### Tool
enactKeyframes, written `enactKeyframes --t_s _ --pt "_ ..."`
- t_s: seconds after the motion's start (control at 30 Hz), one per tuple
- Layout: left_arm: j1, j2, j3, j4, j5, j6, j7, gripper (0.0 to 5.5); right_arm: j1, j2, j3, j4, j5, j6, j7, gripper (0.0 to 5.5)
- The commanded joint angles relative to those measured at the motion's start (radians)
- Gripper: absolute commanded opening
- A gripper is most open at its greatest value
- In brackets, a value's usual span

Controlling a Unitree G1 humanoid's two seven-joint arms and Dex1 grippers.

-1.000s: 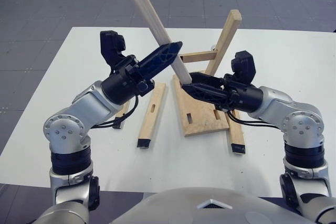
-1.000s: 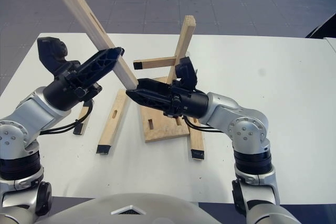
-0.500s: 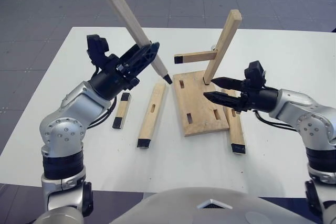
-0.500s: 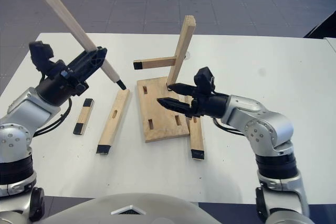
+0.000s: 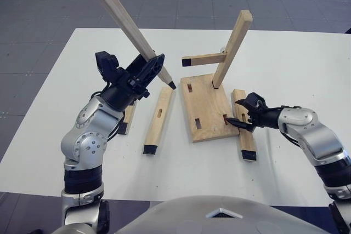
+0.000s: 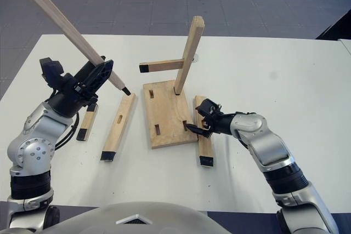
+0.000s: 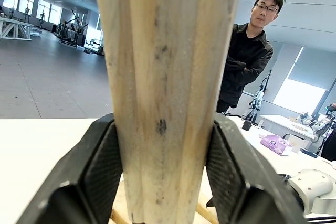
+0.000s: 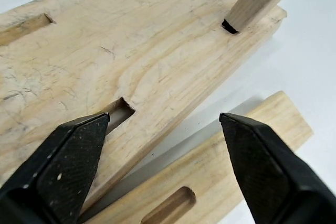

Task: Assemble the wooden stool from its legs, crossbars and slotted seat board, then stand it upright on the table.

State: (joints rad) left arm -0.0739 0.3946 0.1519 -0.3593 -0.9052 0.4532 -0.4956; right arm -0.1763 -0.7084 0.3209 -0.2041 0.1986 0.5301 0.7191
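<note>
The left tool (image 5: 151,69) is clamped on a leg (image 5: 118,12), dark tip jutting just past it. The right tool (image 5: 237,123) is spread wide, seat board (image 5: 205,108) right beneath. Smart play: pin the board, then feed the leg square into a slot.

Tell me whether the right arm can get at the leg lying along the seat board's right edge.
Probably yes. The right gripper hovers open just above that leg, its fingers spread over the seat board edge and the leg, with nothing in between.
</note>
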Motion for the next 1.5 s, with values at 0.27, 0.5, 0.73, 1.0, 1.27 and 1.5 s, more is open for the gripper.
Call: enactKeyframes --t_s 0.27,0.5,0.73,1.0,1.27,1.5 --pt "-0.001 -0.028 -0.070 0.041 0.187 -0.109 -0.104 2.11 -0.018 -0.185 0.210 -0.111 -0.246 -0.035 0.192 3.87" --pt "0.079 -0.056 -0.132 0.100 0.287 -0.230 -0.214 2.11 -0.128 -0.255 0.245 0.214 -0.445 -0.442 0.246 3.87" --pt "0.098 -0.141 -0.172 0.205 0.394 -0.408 -0.240 2.11 -0.192 -0.206 0.254 0.430 -0.518 -0.816 0.217 3.87" --pt "0.058 -0.232 -0.174 0.273 0.450 -0.538 -0.190 2.11 -0.209 -0.185 0.265 0.515 -0.681 -1.090 0.106 3.87" --pt "0.034 -0.265 -0.202 0.429 0.517 -0.669 -0.222 2.11 -0.253 -0.185 0.299 0.583 -0.914 -1.328 -0.076 3.87" --pt "-0.069 -0.280 -0.166 0.577 0.514 -0.719 -0.228 2.11 -0.249 -0.170 0.232 0.518 -0.852 -1.308 -0.098 3.87"
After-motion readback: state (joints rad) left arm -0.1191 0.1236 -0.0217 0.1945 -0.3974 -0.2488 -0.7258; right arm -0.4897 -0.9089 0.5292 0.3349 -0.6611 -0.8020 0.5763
